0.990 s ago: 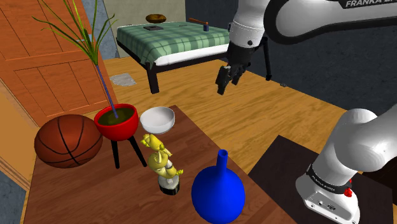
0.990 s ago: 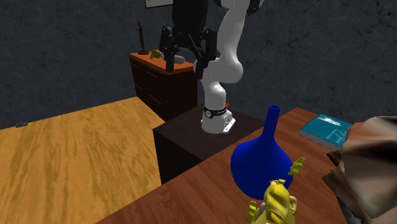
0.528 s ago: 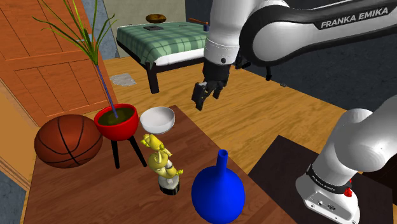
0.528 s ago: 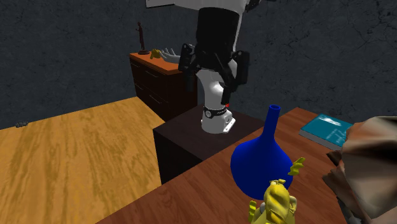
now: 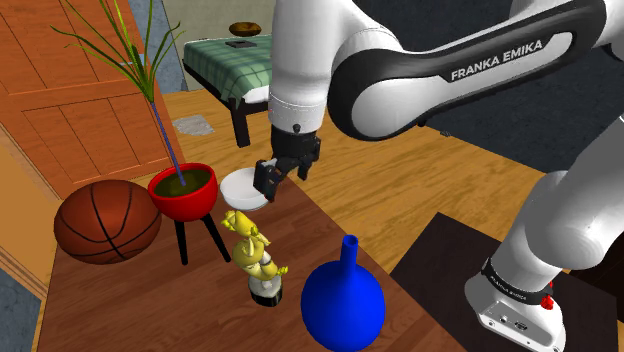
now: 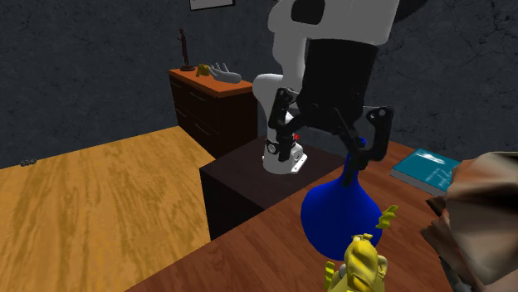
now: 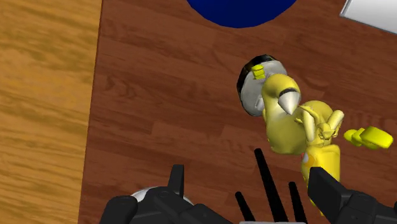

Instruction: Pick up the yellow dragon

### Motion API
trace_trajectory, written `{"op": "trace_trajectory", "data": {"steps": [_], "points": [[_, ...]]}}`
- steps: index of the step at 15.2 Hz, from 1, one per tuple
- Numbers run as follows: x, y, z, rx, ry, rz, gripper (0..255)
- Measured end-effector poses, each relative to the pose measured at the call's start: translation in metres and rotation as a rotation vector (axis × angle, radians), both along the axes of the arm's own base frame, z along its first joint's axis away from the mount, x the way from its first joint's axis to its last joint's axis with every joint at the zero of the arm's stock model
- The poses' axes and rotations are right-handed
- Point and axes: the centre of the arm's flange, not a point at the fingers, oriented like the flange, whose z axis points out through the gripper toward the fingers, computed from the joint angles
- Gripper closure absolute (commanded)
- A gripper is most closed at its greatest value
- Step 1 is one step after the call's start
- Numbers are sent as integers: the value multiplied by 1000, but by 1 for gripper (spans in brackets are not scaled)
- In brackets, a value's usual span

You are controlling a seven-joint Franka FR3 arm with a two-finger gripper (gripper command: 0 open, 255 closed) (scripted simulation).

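Yellow dragon [image 5: 252, 250] stands upright on a round black-and-white base [image 5: 267, 292] on the dark wooden table [image 5: 150, 310], untouched. The black gripper [image 5: 270, 186] hangs in the air above the table with its fingers spread wide and nothing between them.

In the wrist view the two fingers come in well apart around the gripper's middle [image 7: 250, 186]. The dragon [image 7: 299, 127] lies past them on the side of the right-hand finger [image 7: 324, 186], with its base [image 7: 254, 83] pointing away from the hand. In the second exterior view the open gripper [image 6: 318, 158] hovers in front of the blue vase's neck, and the dragon [image 6: 361, 265] sits low at the picture's bottom edge.

In the shoulder view the gripper overlaps a white bowl [image 5: 243, 187], which sits on the table just beyond the dragon. A red pot with a thin green plant [image 5: 183, 190] stands on dark legs just to the bowl's left, and a basketball [image 5: 107, 220] rests further left. The round blue vase [image 5: 343, 300] with its narrow neck stands near the dragon on the shoulder view's right.

The white arm arches over from its dark stand [image 5: 450, 260]. Farther off, a bed with a green checked cover [image 5: 270, 60] stands on the wooden floor. A teal book [image 6: 423, 170] lies on the table behind the vase [image 6: 340, 207], and a brown dresser [image 6: 212, 104] stands against the dark wall.
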Motion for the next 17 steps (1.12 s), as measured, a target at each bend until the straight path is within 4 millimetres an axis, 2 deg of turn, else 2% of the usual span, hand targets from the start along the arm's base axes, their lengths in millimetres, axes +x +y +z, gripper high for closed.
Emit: {"op": "trace_trajectory", "data": {"steps": [5,8,15,16,17], "points": [[12,61,-20,5,-1,-3,0],[20,87,-32,8,-2,-6,0],[20,91,-68,8,-3,-8,0],[21,91,-70,8,-3,-8,255],[21,91,-71,8,-3,-8,255]]}}
